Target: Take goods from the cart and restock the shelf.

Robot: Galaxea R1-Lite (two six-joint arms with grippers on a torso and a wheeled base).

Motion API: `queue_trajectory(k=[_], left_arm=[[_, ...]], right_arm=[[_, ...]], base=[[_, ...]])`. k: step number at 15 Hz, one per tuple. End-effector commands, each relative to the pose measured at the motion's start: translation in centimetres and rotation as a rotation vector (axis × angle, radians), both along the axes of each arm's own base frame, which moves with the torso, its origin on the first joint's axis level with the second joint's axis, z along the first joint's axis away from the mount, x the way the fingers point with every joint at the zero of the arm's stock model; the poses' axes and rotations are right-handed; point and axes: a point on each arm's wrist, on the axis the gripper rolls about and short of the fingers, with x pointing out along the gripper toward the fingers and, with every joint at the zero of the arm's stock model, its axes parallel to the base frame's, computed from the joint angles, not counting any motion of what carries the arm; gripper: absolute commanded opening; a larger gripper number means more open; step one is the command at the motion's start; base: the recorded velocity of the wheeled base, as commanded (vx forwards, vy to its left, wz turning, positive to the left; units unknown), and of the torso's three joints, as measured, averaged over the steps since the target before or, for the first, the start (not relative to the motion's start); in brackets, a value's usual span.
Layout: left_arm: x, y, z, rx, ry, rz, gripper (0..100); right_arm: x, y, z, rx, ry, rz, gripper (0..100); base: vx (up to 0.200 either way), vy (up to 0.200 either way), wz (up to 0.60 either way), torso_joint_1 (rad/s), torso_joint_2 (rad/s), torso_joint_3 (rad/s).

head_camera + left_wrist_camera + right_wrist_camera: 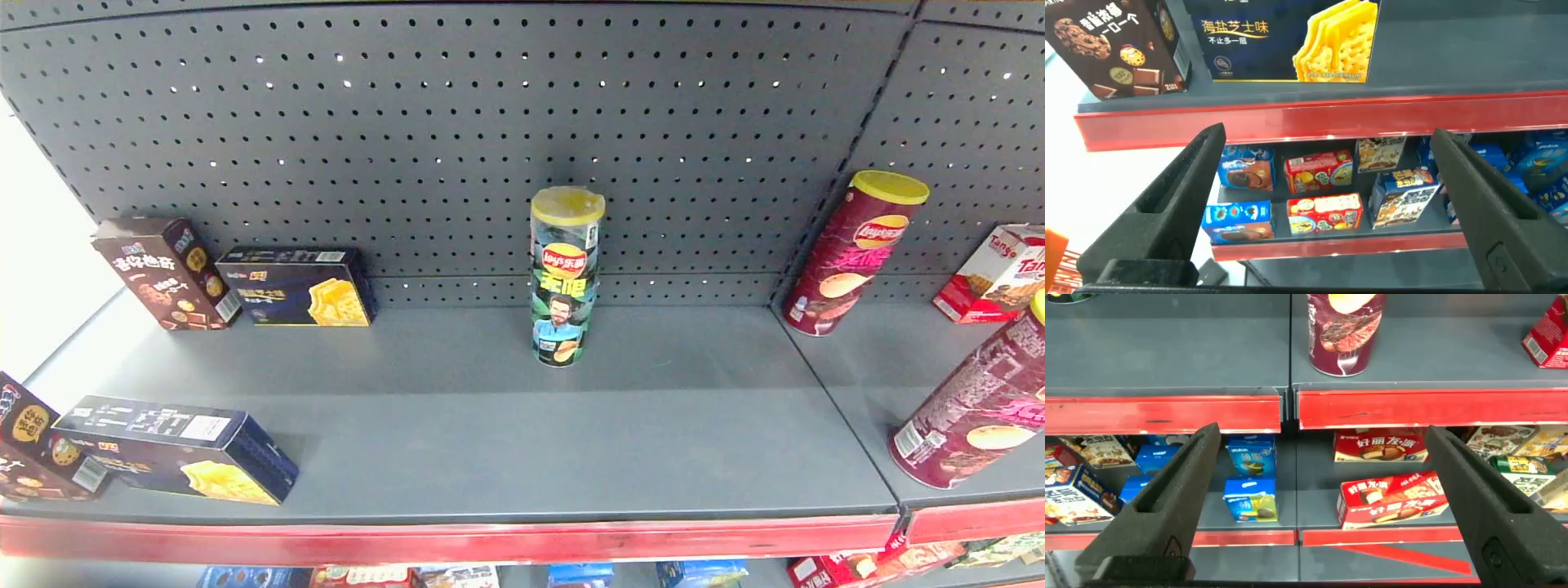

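Observation:
A green chip can with a yellow lid (565, 275) stands upright at the back middle of the grey shelf (506, 433). Two maroon chip cans (853, 252) (976, 408) stand on the neighbouring shelf section to the right. Dark cracker boxes (298, 287) (184, 449) and brown cookie boxes (163, 272) (33, 445) lie at the shelf's left. My left gripper (1327, 208) is open and holds nothing, in front of the red shelf edge (1323, 114) below a cracker box (1290, 37). My right gripper (1323, 502) is open and holds nothing, below a maroon can (1343, 331).
A perforated grey back panel (457, 122) closes the shelf behind. A red-and-white box (992, 273) lies at the far right. Lower shelves hold several snack boxes (1319, 192) (1392, 498). The shelf's middle and front right are bare.

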Motion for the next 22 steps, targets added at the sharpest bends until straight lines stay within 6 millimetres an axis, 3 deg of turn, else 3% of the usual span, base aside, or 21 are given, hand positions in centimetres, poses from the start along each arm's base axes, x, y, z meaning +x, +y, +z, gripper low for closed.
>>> queue_trajectory(k=[1, 9, 19, 21, 22], left_arm=[[0.0, 0.0, 0.0, 0.001, 0.000, 0.000, 100], [0.0, 0.0, 0.0, 0.001, 0.000, -0.001, 100], [0.0, 0.0, 0.0, 0.004, -0.005, 0.025, 100], [-0.8, 0.3, 2.6, 0.024, -0.071, 0.136, 100], [-0.7, 0.4, 4.8, 0.039, -0.001, 0.187, 100]], right_arm=[[0.0, 0.0, 0.0, 0.000, 0.001, -0.002, 100], [0.0, 0.0, 0.0, 0.000, -0.001, -0.002, 100], [0.0, 0.0, 0.0, -0.002, -0.001, -0.003, 100], [0.0, 0.0, 0.0, -0.002, -0.001, -0.003, 100], [0.0, 0.0, 0.0, -0.002, -0.001, -0.003, 100]], base=[[0.000, 0.000, 0.60, 0.002, 0.00, 0.002], [0.000, 0.000, 0.60, 0.007, 0.01, 0.003], [0.000, 0.000, 0.00, 0.000, 0.00, 0.000], [0.000, 0.000, 0.00, 0.000, 0.00, 0.000], [0.000, 0.000, 0.00, 0.000, 0.00, 0.000]])
